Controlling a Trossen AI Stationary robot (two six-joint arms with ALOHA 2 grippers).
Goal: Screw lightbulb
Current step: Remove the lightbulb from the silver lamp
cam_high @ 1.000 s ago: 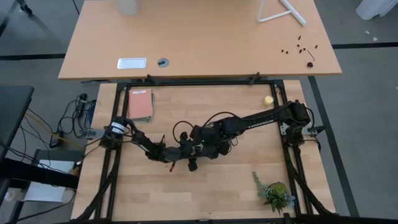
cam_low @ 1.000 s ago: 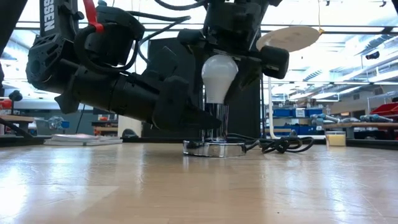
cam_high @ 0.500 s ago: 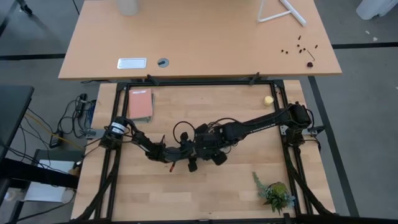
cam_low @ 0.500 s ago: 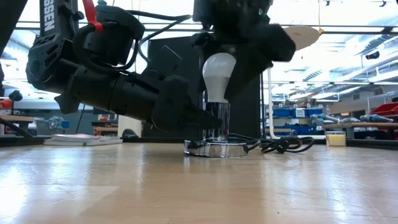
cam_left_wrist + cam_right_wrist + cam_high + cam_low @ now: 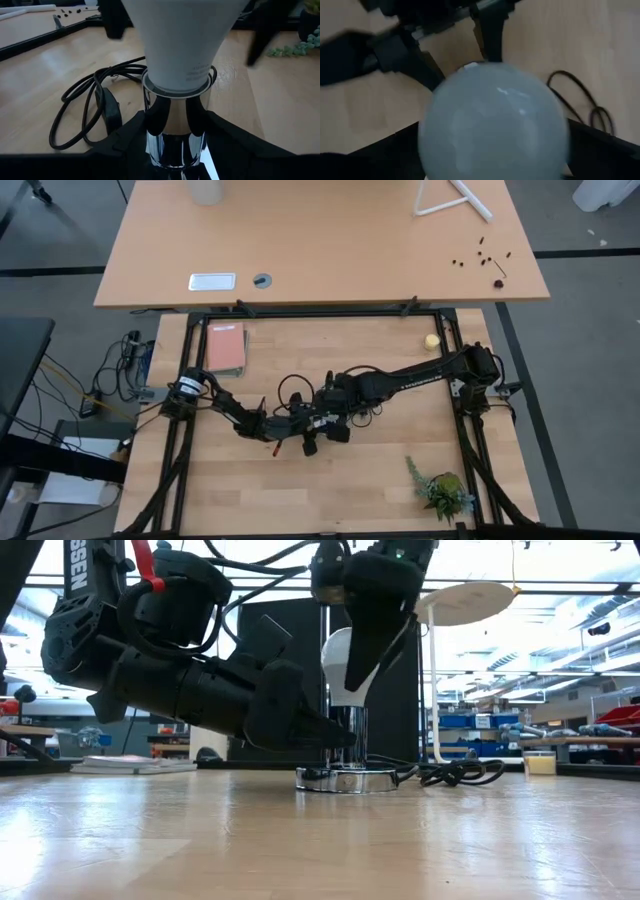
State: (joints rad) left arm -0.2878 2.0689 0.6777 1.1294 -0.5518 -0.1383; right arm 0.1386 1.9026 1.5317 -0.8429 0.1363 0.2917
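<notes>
The white lightbulb [image 5: 343,668] stands upright, its screw end down in the chrome socket [image 5: 348,736]. The socket rises from a round silver base [image 5: 345,780] that rests on the table, and a black cord [image 5: 92,107] runs from the base. My left gripper [image 5: 175,131] is shut on the socket's stem just under the bulb's neck [image 5: 177,55]. My right gripper [image 5: 372,625] comes down from above and is shut on the bulb's dome [image 5: 492,120]. In the high view both grippers meet mid-table [image 5: 320,423] and hide the bulb. My left gripper pinches the chrome socket's stem [image 5: 175,120] between its two fingers [image 5: 132,137], just below the socket's rim. The fingers come in about level from the table's left and lie across the upright stem. The base stays on the table. My right gripper holds the bulb's round dome [image 5: 470,100] between its two fingers [image 5: 600,145], one on each side. The fingers come from above, pointing down. The bulb stands upright with its screw end in the socket.
A pink-and-green book [image 5: 226,348] lies at the back left, a small yellow candle [image 5: 431,340] at the back right, and a small green plant [image 5: 440,490] at the front right. The cord [image 5: 455,772] coils on the table beside the base.
My right gripper has turned about the bulb's upright axis while staying over it; its fingers, seen on both sides of the bulb before, now show edge-on in the low view. The bulb stays upright in the socket. My left gripper has kept still on the stem.
</notes>
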